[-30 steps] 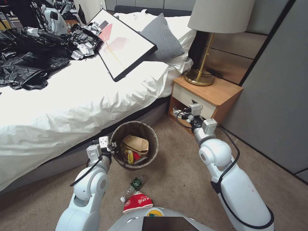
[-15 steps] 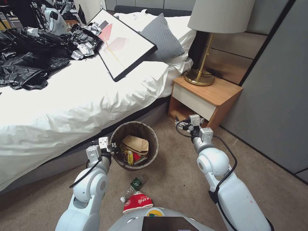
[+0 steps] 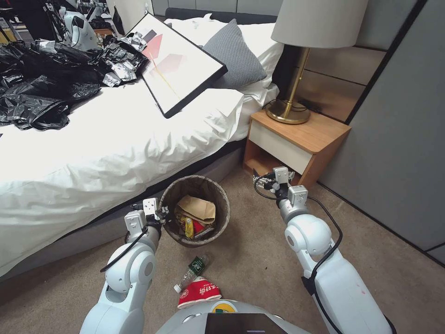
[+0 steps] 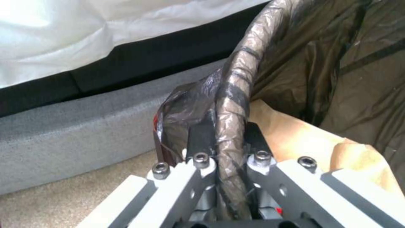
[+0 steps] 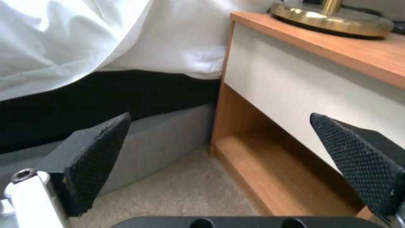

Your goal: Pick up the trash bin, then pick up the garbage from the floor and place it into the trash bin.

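Head view first: I have the small round trash bin with its dark brown translucent bag folded over the rim, on the beige carpet just beside the grey base of the white-sheeted bed. I take that bin as my landmark. My left gripper sits at the bin's rim on the side nearest the bed; in the left wrist view the left gripper has its jaws closed tight on the bagged rim of the bin, one black pad outside and one inside. Inside the bin lie a crumpled brown paper bag, a yellow snack wrapper and something red beside it. Near the bin, on the carpet towards the robot's base, lie a clear plastic bottle with a green label and, touching it, a crushed red-and-white paper cup. My right gripper hangs well apart from the bin, in front of the open lower shelf of the wooden bedside cabinet. In the right wrist view the right gripper has its jaws spread wide with nothing between them
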Robot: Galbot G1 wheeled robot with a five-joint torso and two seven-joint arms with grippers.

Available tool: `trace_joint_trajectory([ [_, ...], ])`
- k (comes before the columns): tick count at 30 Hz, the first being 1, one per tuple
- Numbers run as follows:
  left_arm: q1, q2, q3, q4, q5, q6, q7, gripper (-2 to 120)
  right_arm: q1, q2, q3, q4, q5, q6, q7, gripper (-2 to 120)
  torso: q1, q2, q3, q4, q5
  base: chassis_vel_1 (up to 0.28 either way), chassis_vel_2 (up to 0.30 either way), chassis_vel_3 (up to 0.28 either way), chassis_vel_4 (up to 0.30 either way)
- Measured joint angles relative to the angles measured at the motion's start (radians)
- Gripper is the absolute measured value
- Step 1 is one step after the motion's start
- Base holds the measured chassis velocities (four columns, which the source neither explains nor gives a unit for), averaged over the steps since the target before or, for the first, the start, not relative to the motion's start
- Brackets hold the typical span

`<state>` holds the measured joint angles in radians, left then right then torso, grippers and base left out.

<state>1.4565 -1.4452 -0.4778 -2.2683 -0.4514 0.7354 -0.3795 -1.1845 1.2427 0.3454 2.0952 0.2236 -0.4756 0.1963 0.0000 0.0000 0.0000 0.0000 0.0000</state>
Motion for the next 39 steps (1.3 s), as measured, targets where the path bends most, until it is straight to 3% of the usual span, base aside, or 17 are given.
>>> trace_joint_trajectory([
  [39, 0.005, -0.004, 0.003, -0.004, 0.000, 0.000, 0.000, 2, 0.003, -0.015, 0.000, 0.015, 0.005, -0.024, -0.010, 100, 0.000, 0.000, 0.000, 0.0001, 0.0000, 0.000, 0.000, 0.000, 0.000],
])
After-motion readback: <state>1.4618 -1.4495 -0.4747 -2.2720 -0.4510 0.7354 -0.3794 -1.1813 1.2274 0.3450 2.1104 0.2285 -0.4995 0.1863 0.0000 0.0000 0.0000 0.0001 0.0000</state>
